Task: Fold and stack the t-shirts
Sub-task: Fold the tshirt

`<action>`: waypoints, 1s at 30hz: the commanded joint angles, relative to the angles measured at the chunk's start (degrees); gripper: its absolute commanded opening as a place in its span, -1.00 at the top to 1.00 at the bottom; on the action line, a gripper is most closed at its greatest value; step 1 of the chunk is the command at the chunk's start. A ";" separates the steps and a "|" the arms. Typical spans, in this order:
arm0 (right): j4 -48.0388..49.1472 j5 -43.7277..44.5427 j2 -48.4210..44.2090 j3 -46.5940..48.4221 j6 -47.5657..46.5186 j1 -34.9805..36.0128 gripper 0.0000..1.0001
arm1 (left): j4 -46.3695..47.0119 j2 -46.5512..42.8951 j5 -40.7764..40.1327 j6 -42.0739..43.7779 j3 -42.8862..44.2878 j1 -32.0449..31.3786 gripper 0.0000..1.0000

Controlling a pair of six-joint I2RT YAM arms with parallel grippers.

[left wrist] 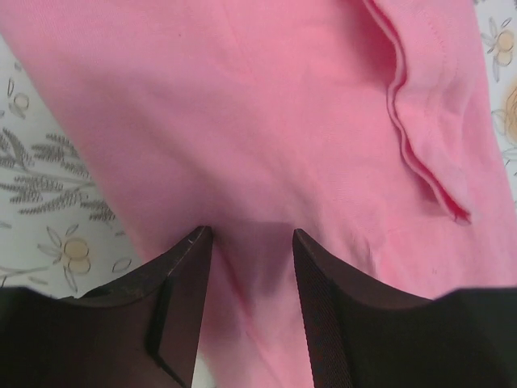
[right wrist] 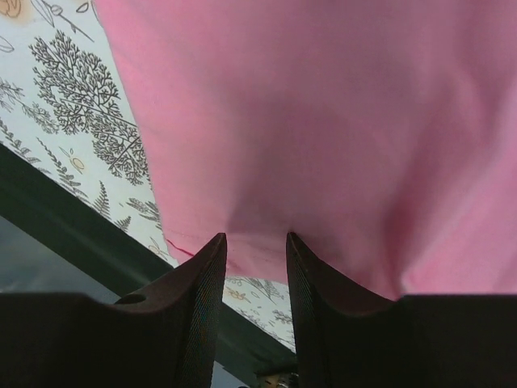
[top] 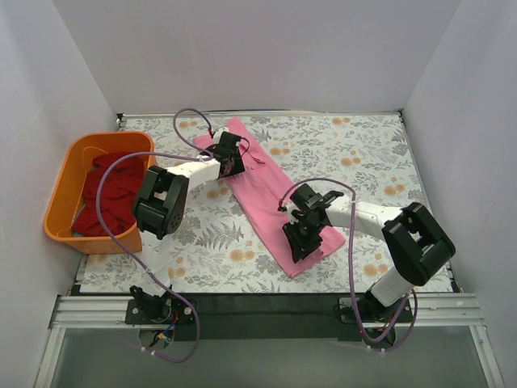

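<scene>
A bright pink t-shirt (top: 266, 190), folded into a long strip, lies slanted across the floral table. My left gripper (top: 232, 162) is pressed down on its far end. There the left gripper (left wrist: 249, 233) is open, and a low ridge of pink cloth (left wrist: 283, 121) rises between its fingers. A sleeve hem (left wrist: 420, 153) lies off to the right. My right gripper (top: 300, 238) is at the strip's near end. The right gripper (right wrist: 256, 236) is open too, its tips touching the pink shirt (right wrist: 323, 121) just above its hem. Dark red t-shirts (top: 113, 190) lie heaped in a basket.
The orange plastic basket (top: 65, 182) stands at the table's left edge. Floral tablecloth (top: 363, 153) spreads out on the right of the pink shirt. The table's dark front edge (right wrist: 65, 218) runs close under my right gripper. White walls close in three sides.
</scene>
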 commanded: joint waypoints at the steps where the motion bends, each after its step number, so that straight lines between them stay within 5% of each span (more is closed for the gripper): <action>1: 2.57 -4.71 3.61 2.00 0.58 3.42 0.28 | -2.04 2.99 -2.77 2.76 3.25 1.26 0.15; 11: 3.10 -7.35 17.68 19.14 0.67 11.07 0.28 | -3.27 8.80 -2.17 10.33 12.65 6.18 0.01; 20: 0.81 4.33 6.10 19.42 1.37 8.62 0.25 | -7.04 -14.03 2.77 4.81 1.25 3.38 -0.29; 30: 0.99 7.59 -9.55 5.01 2.35 -10.18 0.01 | -25.75 -36.63 5.21 -16.11 -20.62 -11.03 -0.37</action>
